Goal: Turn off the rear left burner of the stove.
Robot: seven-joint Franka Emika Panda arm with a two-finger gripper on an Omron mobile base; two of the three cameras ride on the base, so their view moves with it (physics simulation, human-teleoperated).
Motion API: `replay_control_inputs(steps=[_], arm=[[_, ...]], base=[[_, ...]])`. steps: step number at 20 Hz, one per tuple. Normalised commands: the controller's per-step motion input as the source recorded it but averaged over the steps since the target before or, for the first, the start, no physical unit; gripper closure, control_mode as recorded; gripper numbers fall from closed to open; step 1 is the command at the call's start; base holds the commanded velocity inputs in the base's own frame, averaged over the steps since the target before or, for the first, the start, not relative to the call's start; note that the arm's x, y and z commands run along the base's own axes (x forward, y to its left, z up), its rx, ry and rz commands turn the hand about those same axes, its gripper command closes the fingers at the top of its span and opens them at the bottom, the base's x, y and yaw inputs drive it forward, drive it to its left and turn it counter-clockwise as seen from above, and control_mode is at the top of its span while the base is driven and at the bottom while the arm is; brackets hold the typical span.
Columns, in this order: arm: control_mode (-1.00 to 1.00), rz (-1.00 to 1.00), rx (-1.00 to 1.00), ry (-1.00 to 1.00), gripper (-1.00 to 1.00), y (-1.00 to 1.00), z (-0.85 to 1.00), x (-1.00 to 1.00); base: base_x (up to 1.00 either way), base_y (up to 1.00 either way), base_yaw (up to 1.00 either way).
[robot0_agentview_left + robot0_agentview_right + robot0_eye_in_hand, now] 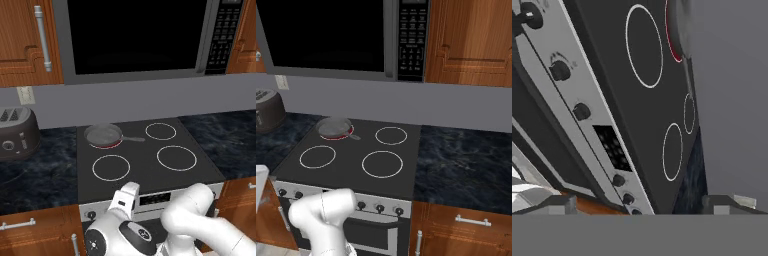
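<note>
Rear left burner (105, 145): red-glowing under frying pan (103, 133), far-left of stove (150, 172) | Gripper: low before knob panel (587, 120), jaw state cannot be told | Step: the matching left-side knob (560, 70) should be approached squarely, pinched centrally, then rotated.

The arm (200, 215) is glossy white, built of thick rounded segments with smooth bulbous elbows. Its joints carry dark round caps, one bearing a small pale marking. A boxy white wrist link (126, 198) has a small dark inset on its side.
</note>
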Motion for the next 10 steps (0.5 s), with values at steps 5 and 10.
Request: replay_control_inputs(steps=[5,10], arm=[[-1.0,0.01,-0.13,-0.07,-1.0,0.24,-0.32,0.0],[-1.0,0.01,-0.15,-0.16,-1.0,0.23,-0.36,0.0]], base=[[0.0,0.0,0.0],[0.0,0.0,0.0]])
